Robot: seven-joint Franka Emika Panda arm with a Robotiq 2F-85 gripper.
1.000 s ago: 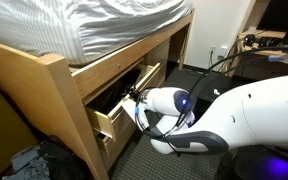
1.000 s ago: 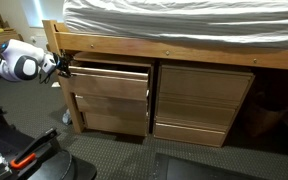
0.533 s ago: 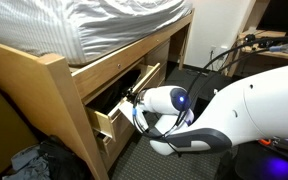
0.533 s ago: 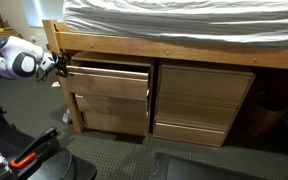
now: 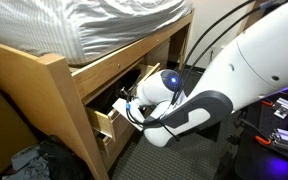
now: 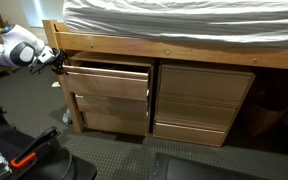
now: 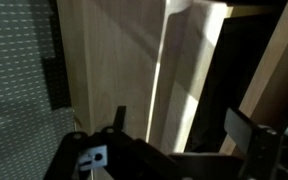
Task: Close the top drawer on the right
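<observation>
The top drawer [image 6: 108, 80] of pale honey wood stands pulled out under the bed, its dark inside showing from the side in an exterior view [image 5: 111, 123]. My gripper [image 6: 57, 58] is at the drawer's outer front corner, beside the bed's post. In an exterior view it [image 5: 132, 101] hovers over the open drawer near its front panel. In the wrist view the fingers [image 7: 184, 132] are spread apart and empty. The drawer's pale wooden panel [image 7: 114, 60] and a dark gap lie between and beyond them.
The bed's square post [image 6: 53, 38] is right beside the gripper, with the rail and mattress [image 6: 184, 18] above. Closed drawers [image 6: 205, 92] fill the neighbouring stack; more drawers [image 6: 109, 115] sit below the open one. Clothes [image 5: 24, 160] lie on the carpet. Cables [image 5: 219, 55] trail behind the arm.
The arm has swung upward and in toward the bed; the gripper has moved slightly, staying level, along the drawer's corner. The drawer has not visibly moved.
</observation>
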